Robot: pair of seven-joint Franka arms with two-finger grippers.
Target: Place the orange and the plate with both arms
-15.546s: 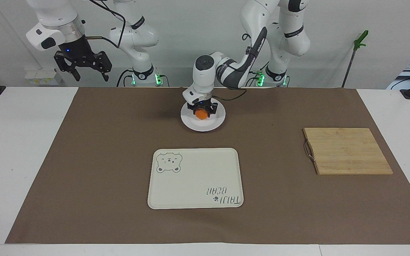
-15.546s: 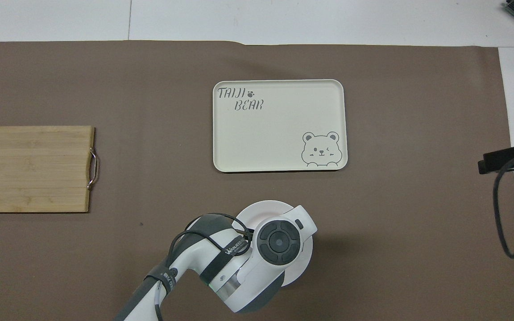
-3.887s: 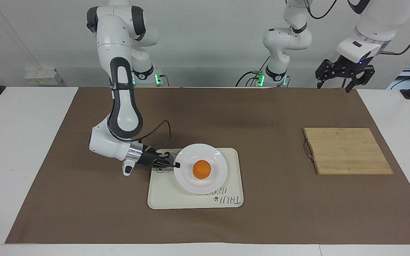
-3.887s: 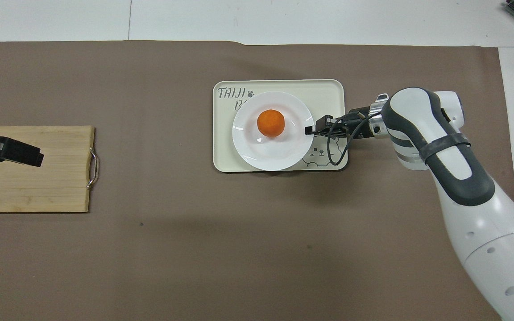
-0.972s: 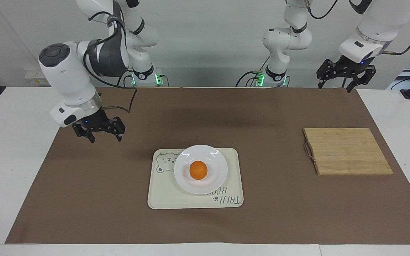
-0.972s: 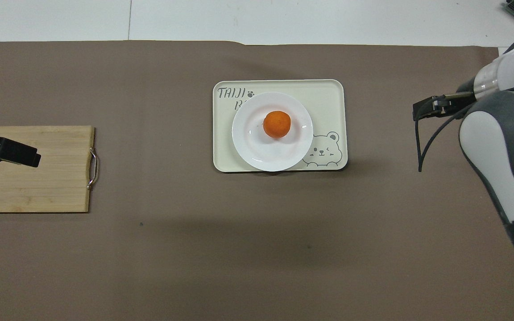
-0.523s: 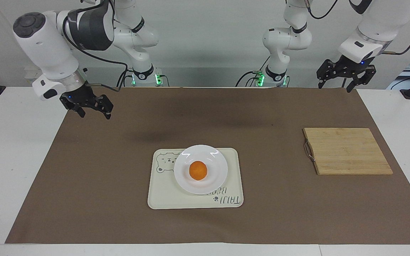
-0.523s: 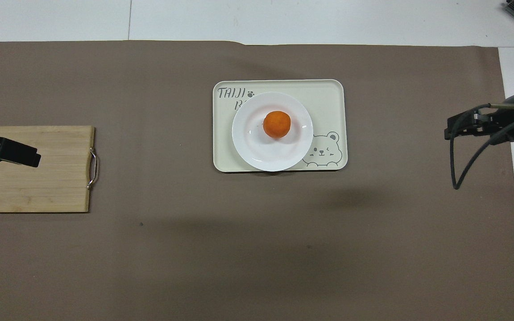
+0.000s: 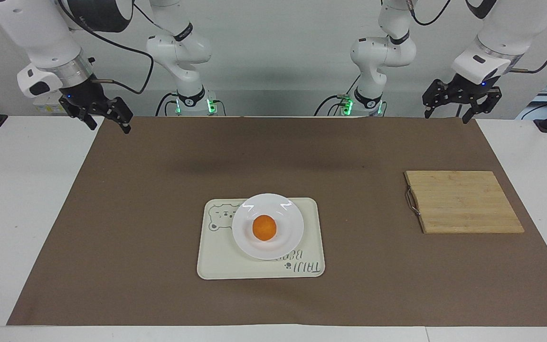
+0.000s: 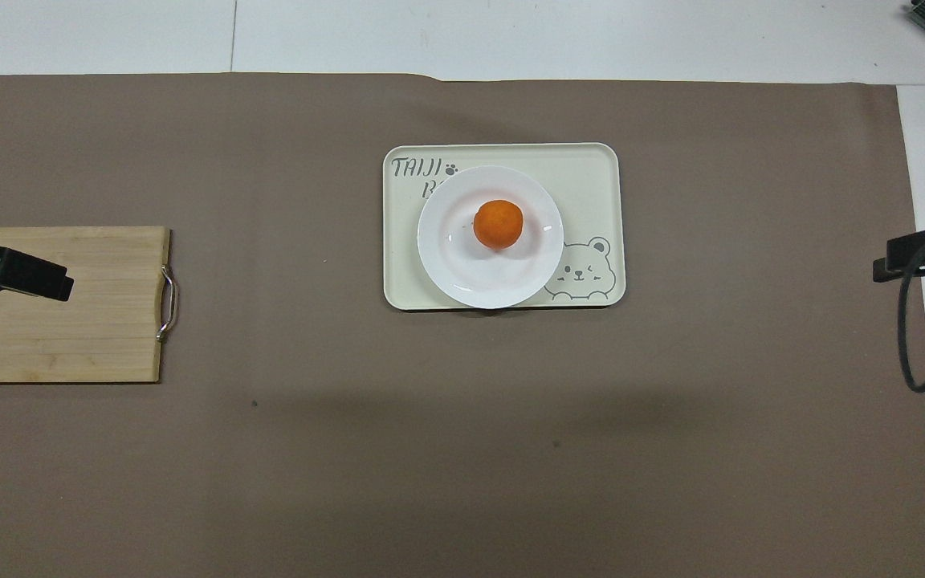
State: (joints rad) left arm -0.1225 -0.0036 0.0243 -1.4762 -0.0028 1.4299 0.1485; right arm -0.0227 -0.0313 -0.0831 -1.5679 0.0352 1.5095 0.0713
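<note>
Right end effector [image 9: 107, 120] raised, empty; round orange [image 9: 264, 227] on glossy plate [image 9: 288, 216].

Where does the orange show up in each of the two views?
Facing view: the orange sits on the plate, low and just short of centre.
Overhead view: the orange sits on the plate, above centre.
Shared landmark: the tray under the plate, with its bear drawing.
</note>
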